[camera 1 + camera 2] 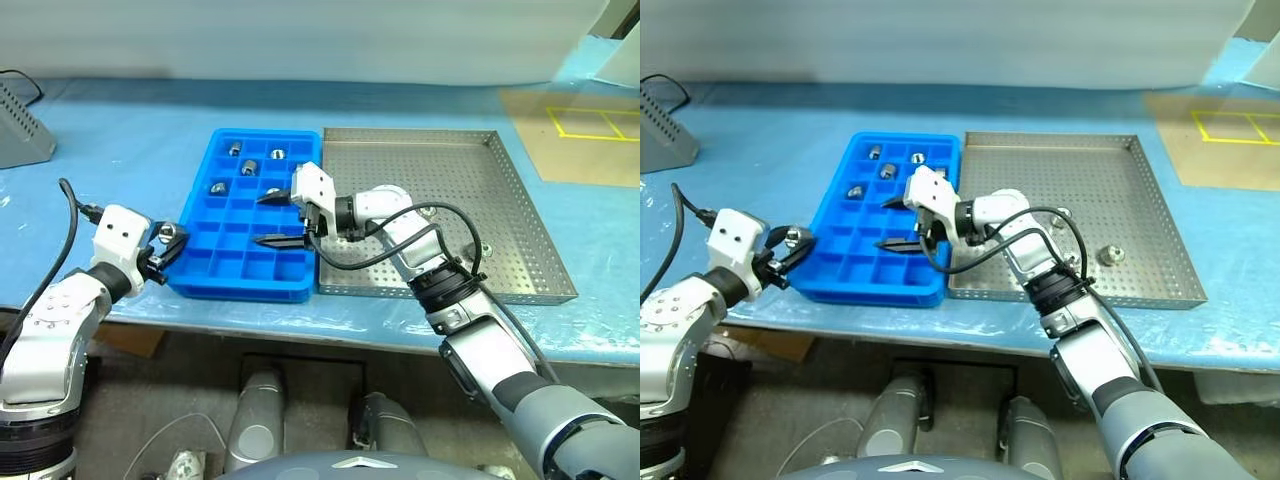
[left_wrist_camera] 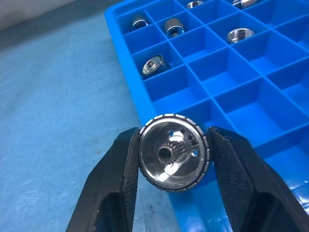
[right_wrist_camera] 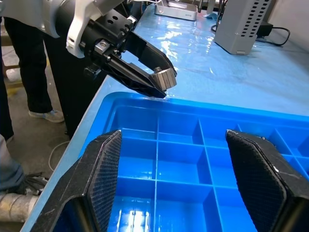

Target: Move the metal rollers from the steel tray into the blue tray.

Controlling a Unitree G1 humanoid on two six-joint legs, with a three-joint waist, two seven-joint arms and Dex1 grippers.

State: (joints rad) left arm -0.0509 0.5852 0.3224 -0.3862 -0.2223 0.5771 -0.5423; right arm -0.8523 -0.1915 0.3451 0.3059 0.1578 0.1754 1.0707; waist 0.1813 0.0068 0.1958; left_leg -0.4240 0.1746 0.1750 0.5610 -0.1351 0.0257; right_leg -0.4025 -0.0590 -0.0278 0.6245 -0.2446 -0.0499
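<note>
My left gripper (image 1: 168, 242) is shut on one shiny metal roller (image 2: 174, 152) just off the near left corner of the blue tray (image 1: 240, 268), beside its rim. The right wrist view also shows that gripper (image 3: 161, 84) with the roller (image 3: 165, 76) at the tray's corner. Several metal rollers (image 1: 249, 167) lie in the far compartments of the blue tray. My right gripper (image 1: 262, 220) stands open, pointing left over the tray's middle compartments, with nothing between its fingers (image 3: 104, 179). To the right lies the steel tray (image 1: 450, 170), with one roller (image 1: 1110, 254) near its front edge.
A grey perforated box (image 1: 20, 125) stands at the back left of the blue-covered table. A brown sheet with yellow tape (image 1: 590, 135) lies at the back right. A person's legs (image 3: 24, 72) stand beside the table's left end. The front table edge runs close under both trays.
</note>
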